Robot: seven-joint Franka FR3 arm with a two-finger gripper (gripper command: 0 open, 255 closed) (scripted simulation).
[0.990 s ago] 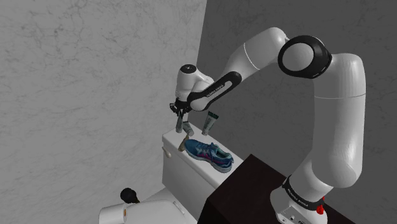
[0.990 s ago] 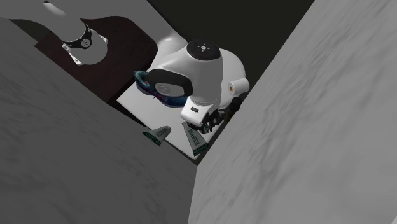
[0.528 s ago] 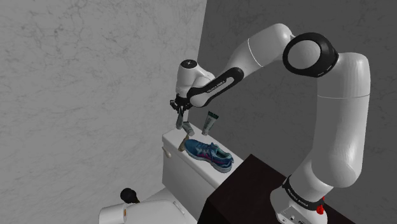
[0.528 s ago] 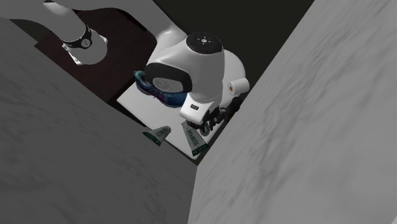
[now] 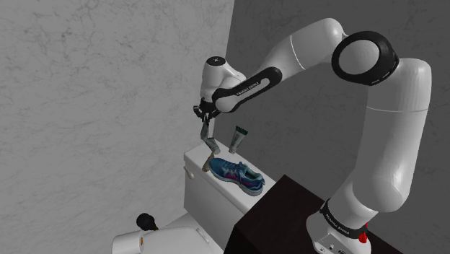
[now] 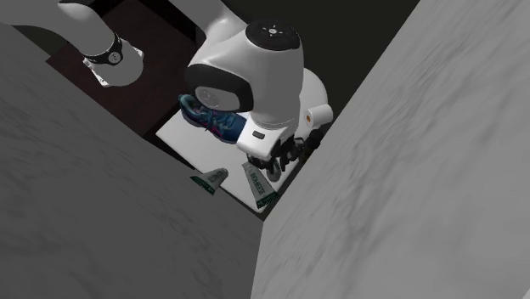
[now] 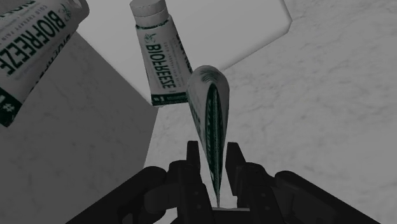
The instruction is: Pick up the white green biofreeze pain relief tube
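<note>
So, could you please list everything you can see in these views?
held tube: one, white and green, clasped in the gripper
loose tubes: two, white and green, past the held tube
toilet tank: one, white, beside the stand
shoe: one, blue with pink, on the toilet tank
paper roll: one, white, below the toilet tank
stand: one, dark, shoulder view's lower right
arm: one, white
gripper: one, black, shut on the held tube

Three cameras, one corner
Shoulder view looks across from beside the stand (image 5: 283, 211); second exterior view looks steeply down from overhead, both sharing the shoe (image 5: 236, 175); wrist view sits close along the gripper (image 7: 214, 159).
</note>
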